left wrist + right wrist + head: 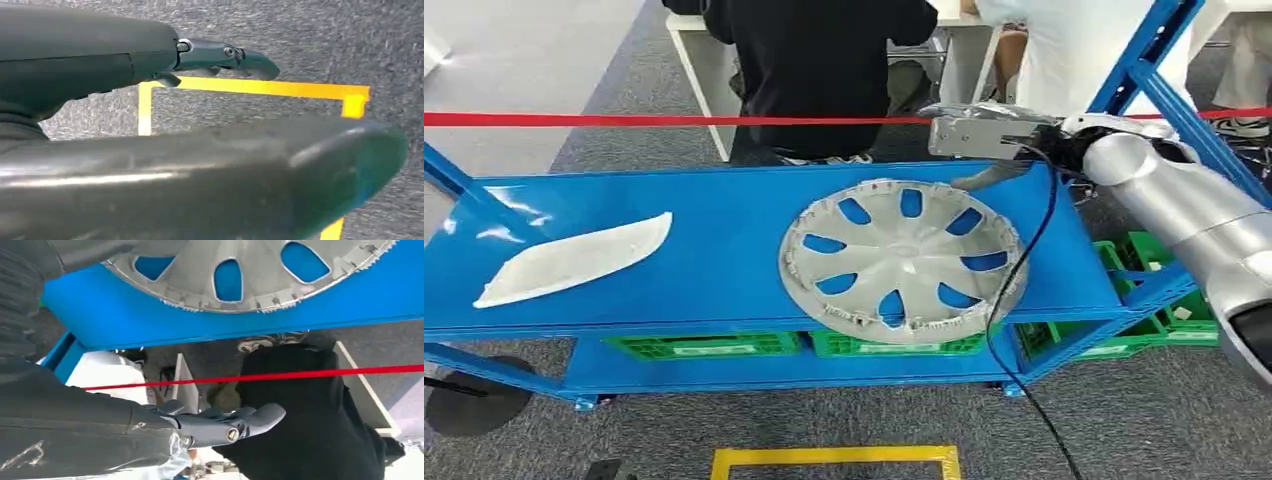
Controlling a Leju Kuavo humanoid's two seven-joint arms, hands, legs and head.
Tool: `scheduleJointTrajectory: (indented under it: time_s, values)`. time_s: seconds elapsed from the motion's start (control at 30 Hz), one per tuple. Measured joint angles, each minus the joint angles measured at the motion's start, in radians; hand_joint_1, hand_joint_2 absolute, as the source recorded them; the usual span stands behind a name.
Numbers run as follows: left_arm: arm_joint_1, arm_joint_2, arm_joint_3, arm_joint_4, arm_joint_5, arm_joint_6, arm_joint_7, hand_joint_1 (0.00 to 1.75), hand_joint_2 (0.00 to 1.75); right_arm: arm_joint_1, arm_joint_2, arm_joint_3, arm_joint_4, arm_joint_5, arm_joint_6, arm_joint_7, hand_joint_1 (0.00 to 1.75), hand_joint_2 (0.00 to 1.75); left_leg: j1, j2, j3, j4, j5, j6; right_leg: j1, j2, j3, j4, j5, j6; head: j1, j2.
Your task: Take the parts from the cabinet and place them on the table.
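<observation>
The wheel cover (904,262) lies flat on the blue shelf (724,250), its near edge overhanging; the right hand (999,150) hovers empty just beyond its far right rim, fingers (235,422) extended, clearly nearer; the left hand (220,57) hangs empty over the floor.

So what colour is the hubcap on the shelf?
Silver-grey; the hubcap shows best in the head view.
</observation>
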Motion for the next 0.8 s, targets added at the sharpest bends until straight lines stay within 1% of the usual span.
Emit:
scheduleJointTrajectory:
  time_s: [0.03,0.07,0.1,0.17,0.2,0.23,0.27,0.3,0.33,0.37,0.43,0.5,0.53,0.57,0.6,0.63,0.67,0.73,0.8]
  values:
    - [0.001,0.0,0.0,0.0,0.0,0.001,0.002,0.0,0.0,0.009,0.0,0.002,0.002,-0.001,0.0,0.0,0.0,1.75,0.003,0.0,-0.03,0.031,-0.005,-0.004,-0.001,0.0,0.006,0.0,-0.005,0.001,-0.001,0.0]
    - [0.002,0.0,0.0,0.0,0.0,0.001,0.003,0.0,0.0,0.015,0.0,0.003,0.004,-0.001,0.0,0.0,0.0,1.75,0.005,0.0,-0.04,0.018,0.024,-0.008,-0.003,0.001,0.012,0.001,-0.011,0.003,0.0,0.0]
    - [0.003,0.001,0.0,0.0,0.0,0.001,0.003,0.0,0.0,0.014,0.002,0.003,0.005,-0.001,0.0,0.0,0.0,1.75,0.006,0.0,-0.033,-0.032,0.08,-0.01,-0.005,0.001,0.017,0.001,-0.016,0.007,0.0,0.0]
    - [0.003,0.002,0.0,0.0,0.0,0.002,0.004,0.0,0.0,0.006,0.004,0.003,0.005,-0.002,-0.001,0.0,0.0,1.75,0.012,0.003,0.013,-0.201,0.214,-0.015,-0.011,0.001,0.027,0.001,-0.026,0.018,0.0,0.0]
    - [0.005,-0.002,0.0,0.001,0.0,0.002,0.004,0.0,0.0,0.004,0.006,0.003,0.005,-0.002,-0.001,-0.001,0.0,1.75,0.014,0.004,0.024,-0.253,0.242,-0.016,-0.008,0.003,0.03,0.003,-0.029,0.023,-0.003,0.0]
    - [0.003,0.001,0.0,0.001,0.0,0.002,0.005,0.0,0.0,0.001,0.006,0.003,0.005,-0.002,-0.002,-0.001,0.0,1.75,0.008,0.004,0.038,-0.289,0.204,-0.004,-0.004,0.005,0.025,0.008,-0.033,0.03,-0.004,0.0]
    - [0.002,0.0,0.0,0.001,0.0,0.005,0.011,0.0,0.0,0.0,0.006,0.003,0.006,-0.002,-0.002,0.0,0.0,1.75,0.01,0.004,0.036,-0.272,0.217,0.015,-0.002,0.005,0.022,0.01,-0.036,0.035,-0.001,0.0]
    - [0.005,0.0,0.0,0.001,0.0,0.009,0.011,0.0,0.0,0.0,0.006,0.002,0.006,-0.003,-0.003,0.0,0.0,1.75,0.013,0.004,0.038,-0.278,0.218,0.018,-0.001,0.004,0.022,0.014,-0.045,0.035,0.001,0.0]
    - [0.005,-0.004,0.0,0.001,0.0,0.01,0.012,0.0,0.0,-0.002,0.006,0.002,0.006,-0.003,-0.002,0.0,0.0,1.75,0.013,0.003,0.037,-0.278,0.219,0.015,0.0,0.004,0.023,0.014,-0.041,0.025,0.003,0.0]
    - [0.004,-0.003,0.0,0.001,0.0,0.011,0.012,0.0,0.0,-0.003,0.006,0.002,0.005,-0.005,-0.001,0.0,0.0,1.75,0.012,0.0,0.037,-0.278,0.218,0.015,0.0,0.003,0.026,0.014,-0.04,0.026,0.002,0.0]
    - [0.003,-0.002,0.001,0.001,0.006,0.013,0.012,0.0,0.0,-0.006,0.002,0.002,0.005,-0.004,0.003,0.009,0.0,1.75,0.011,-0.007,0.037,-0.278,0.218,0.017,0.0,-0.002,0.03,0.007,-0.039,0.024,0.005,0.0]
    - [0.006,-0.004,0.003,0.001,0.013,0.018,0.012,0.0,0.0,-0.002,-0.008,0.003,-0.006,-0.006,0.008,0.023,0.0,1.75,0.009,-0.009,0.037,-0.277,0.216,0.023,0.0,-0.005,0.034,-0.001,-0.039,0.024,0.006,0.0]
    - [0.007,-0.006,0.005,0.001,0.022,0.021,0.012,0.0,0.0,0.005,-0.024,0.003,-0.026,-0.006,0.008,0.038,0.0,1.75,0.009,-0.009,0.037,-0.277,0.215,0.026,-0.001,-0.005,0.036,-0.004,-0.038,0.025,0.005,0.0]
    - [0.007,-0.008,0.008,0.001,0.028,0.025,0.012,0.0,0.0,0.017,-0.046,0.003,-0.056,-0.008,0.008,0.056,0.0,1.75,0.009,-0.009,0.038,-0.276,0.215,0.028,-0.001,-0.006,0.037,-0.006,-0.039,0.028,0.006,0.0]
    - [0.007,-0.01,0.014,0.001,0.035,0.031,0.012,0.0,0.0,0.034,-0.075,0.003,-0.095,-0.009,0.006,0.074,0.0,1.75,0.009,-0.009,0.038,-0.276,0.214,0.029,-0.001,-0.007,0.038,-0.009,-0.039,0.038,0.005,0.0]
    - [0.007,-0.013,0.022,0.001,0.043,0.037,0.016,0.0,0.0,0.057,-0.118,0.001,-0.152,-0.008,-0.001,0.091,0.0,1.75,0.009,-0.009,0.038,-0.276,0.213,0.031,-0.001,-0.008,0.04,-0.011,-0.038,0.043,0.006,0.0]
    - [0.008,-0.015,0.025,0.001,0.046,0.042,0.021,0.0,0.0,0.087,-0.155,-0.004,-0.201,-0.006,-0.013,0.102,0.0,1.75,0.009,-0.01,0.039,-0.276,0.214,0.032,-0.001,-0.009,0.041,-0.011,-0.038,0.044,0.006,0.0]
    - [0.013,-0.019,0.033,0.001,0.056,0.05,0.027,0.0,0.0,0.182,-0.253,-0.042,-0.341,0.028,-0.085,0.109,0.0,1.75,0.009,-0.011,0.04,-0.276,0.214,0.032,-0.001,-0.009,0.041,-0.012,-0.038,0.045,0.006,0.0]
    - [0.013,-0.023,0.042,0.001,0.062,0.052,0.027,0.0,0.0,0.331,-0.321,-0.115,-0.471,0.079,-0.16,0.093,0.0,1.75,0.01,-0.011,0.042,-0.276,0.212,0.034,-0.001,-0.01,0.045,-0.012,-0.04,0.048,0.007,0.0]
